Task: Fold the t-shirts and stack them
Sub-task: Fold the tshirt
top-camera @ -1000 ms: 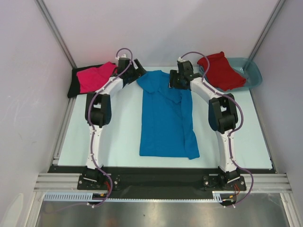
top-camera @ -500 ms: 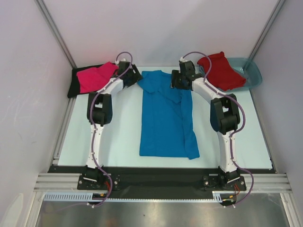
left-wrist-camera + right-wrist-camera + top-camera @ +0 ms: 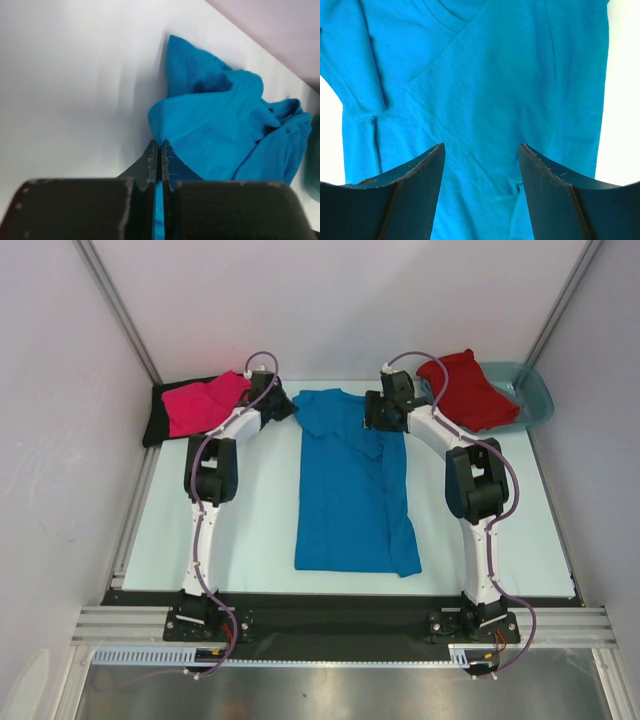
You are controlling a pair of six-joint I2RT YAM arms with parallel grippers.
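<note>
In the last second my left tool [image 3: 283,405] has slid in to the far left shoulder of the blue t-shirt [image 3: 350,490] and gone from wide open to closed. The left wrist view shows a fold of blue cloth pinched between its fingertips, so I judge that corner secured for the next fold. The right tool [image 3: 372,412] has not changed: its jaws are well apart over the far right shoulder, gripping nothing. Whether its tips touch the cloth I cannot tell. The shirt lies flat in the middle of the table [image 3: 250,530], collar far, hem near.
</note>
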